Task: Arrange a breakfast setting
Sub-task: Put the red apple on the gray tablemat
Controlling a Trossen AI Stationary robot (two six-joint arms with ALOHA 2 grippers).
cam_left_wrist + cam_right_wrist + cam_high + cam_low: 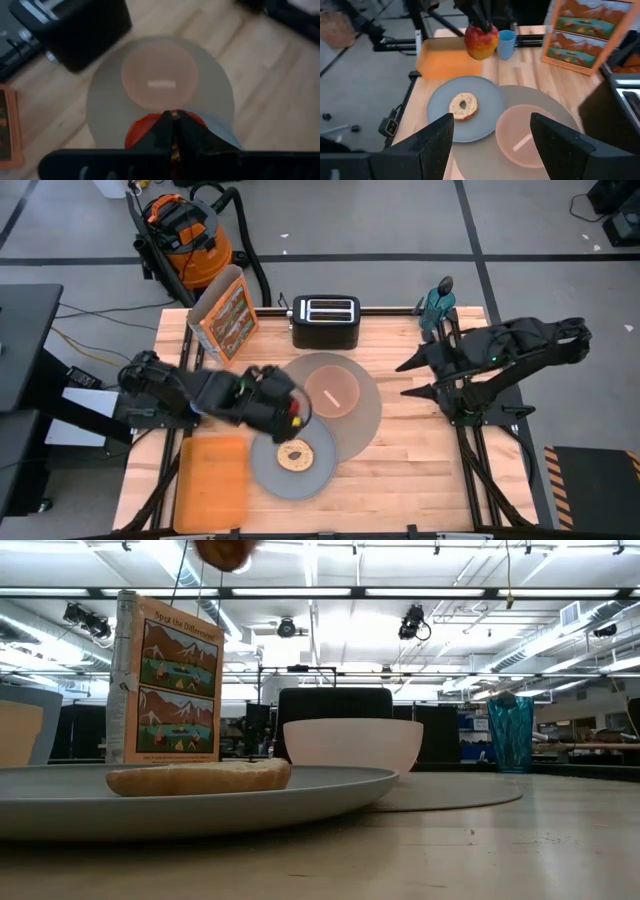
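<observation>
The left gripper (481, 22) is closed on the red apple (481, 41) by its top, holding it in the air above the grey plate's (262, 467) edge. A bagel (293, 456) lies on that plate, which overlaps the round mat (365, 420). The pink bowl (333, 391) sits on the mat. The right gripper (407, 378) hangs open beside the mat, holding nothing.

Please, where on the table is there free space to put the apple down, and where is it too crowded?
Bare wood lies between the mat and the waiting right pincer, and along the near edge right of the plate. The orange tray looks empty. It is crowded around the toaster, the box and the left pincer holding the apple.
</observation>
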